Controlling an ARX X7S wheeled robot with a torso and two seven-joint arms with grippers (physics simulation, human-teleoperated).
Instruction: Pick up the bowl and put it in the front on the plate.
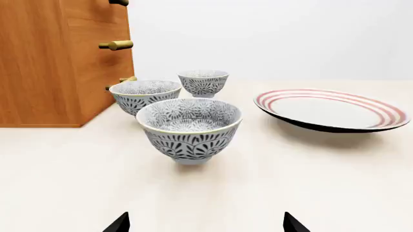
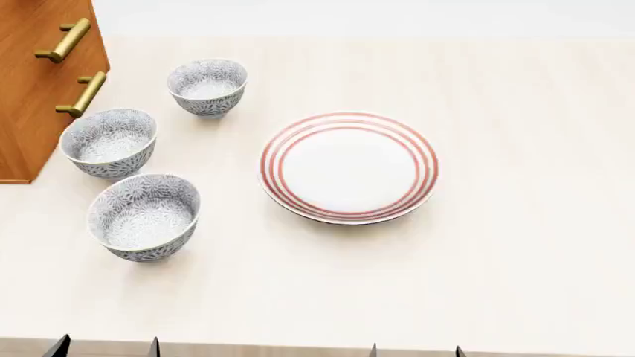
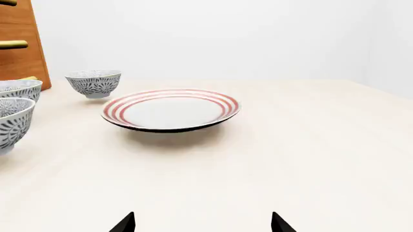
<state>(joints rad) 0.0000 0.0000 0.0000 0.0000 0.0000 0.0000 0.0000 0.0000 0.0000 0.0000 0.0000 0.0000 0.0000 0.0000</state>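
Three grey floral bowls stand in a row on the left of the pale table. The bowl in the front [image 2: 144, 216] [image 1: 189, 126] is nearest me, with the middle bowl [image 2: 109, 141] and the far bowl [image 2: 207, 87] behind it. To their right lies the red-ringed white plate [image 2: 349, 166] [image 3: 170, 109] [image 1: 330, 110], with nothing on it. My left gripper [image 2: 106, 348] [image 1: 206, 224] is open at the table's front edge, facing the front bowl and well short of it. My right gripper [image 2: 417, 351] [image 3: 202, 223] is open too, facing the plate from the same edge.
A wooden cabinet [image 2: 40, 74] [image 1: 58, 58] with brass handles [image 2: 65, 39] stands at the back left, close beside the middle bowl. The table's front edge [image 2: 297, 348] runs close by both grippers.
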